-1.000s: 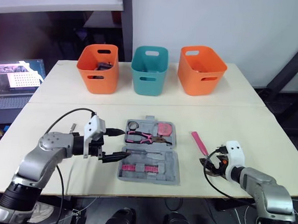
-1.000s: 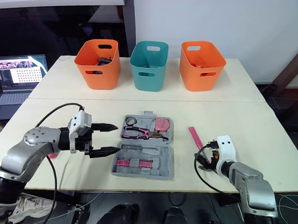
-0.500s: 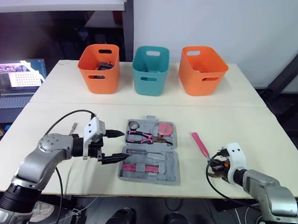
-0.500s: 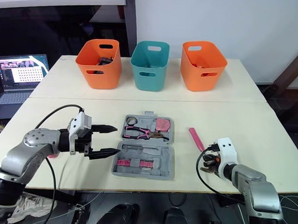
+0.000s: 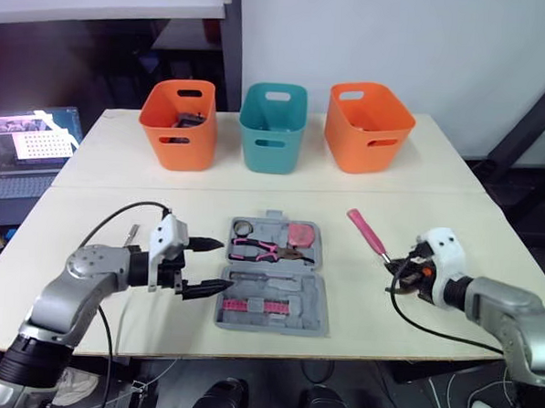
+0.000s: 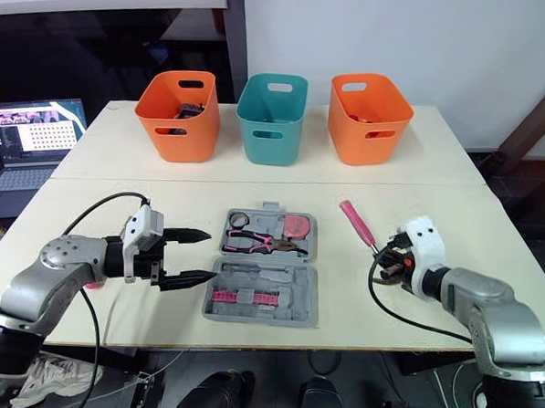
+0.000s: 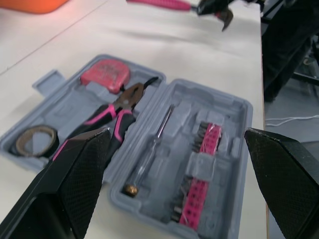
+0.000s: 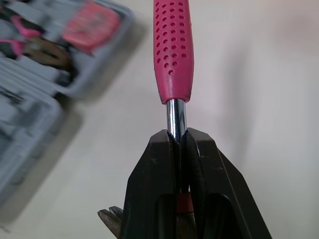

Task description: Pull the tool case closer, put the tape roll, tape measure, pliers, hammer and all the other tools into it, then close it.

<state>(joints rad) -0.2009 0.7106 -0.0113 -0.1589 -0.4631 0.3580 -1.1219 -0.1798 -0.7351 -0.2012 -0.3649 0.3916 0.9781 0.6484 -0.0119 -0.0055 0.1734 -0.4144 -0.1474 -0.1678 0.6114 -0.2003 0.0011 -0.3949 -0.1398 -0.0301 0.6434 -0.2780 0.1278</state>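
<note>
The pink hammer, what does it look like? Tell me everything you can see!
The hammer has a pink, rubbery-looking grip dotted with small dimples, a shiny metal shaft and a dark claw head. The right gripper is shut on the bare shaft just below the grip, near the head. The grip points away from the robot, toward the far side of the table. The hammer is to the right of the open tool case, outside it, and seems to hang just above the tabletop.

The hammer (image 8: 172, 59) has a shiny, smooth metal shank.
</note>
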